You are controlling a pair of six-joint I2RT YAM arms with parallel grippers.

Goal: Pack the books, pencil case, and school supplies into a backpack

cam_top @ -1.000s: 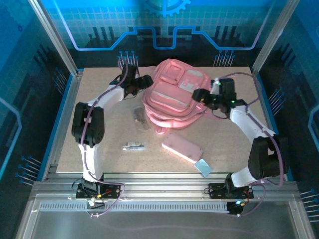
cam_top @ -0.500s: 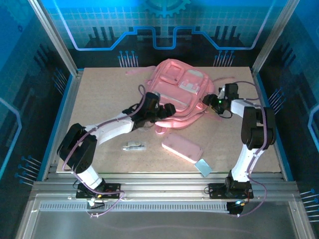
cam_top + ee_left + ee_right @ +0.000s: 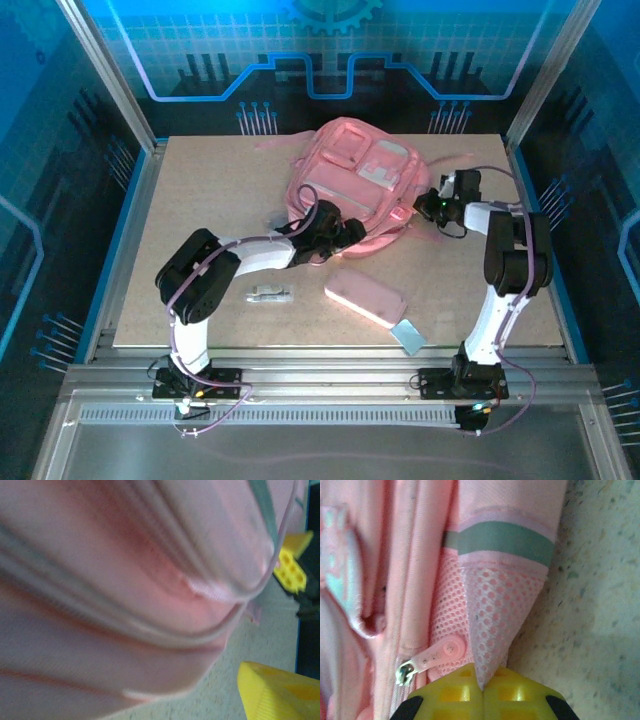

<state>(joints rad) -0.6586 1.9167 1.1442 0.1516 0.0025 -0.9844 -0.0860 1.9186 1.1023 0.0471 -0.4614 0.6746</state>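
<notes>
Clamping a mesh corner (image 3: 492,625) of the backpack (image 3: 420,555), the right gripper (image 3: 482,692) anchors it (left gripper (image 3: 340,232) gapes wide); unzipping seems next.

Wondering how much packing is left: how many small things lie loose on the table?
4: pencil case in front of the backpack, blue rectangle at its near corner, pen to its left, clear packet by the left arm. Others may be hidden.

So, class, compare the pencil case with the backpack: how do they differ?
The backpack is far bigger than the pencil case. The backpack is bulky with pockets and pale patches; the pencil case is flat and plain. The backpack lies farther back, the pencil case nearer the front. Both are pink.
</notes>
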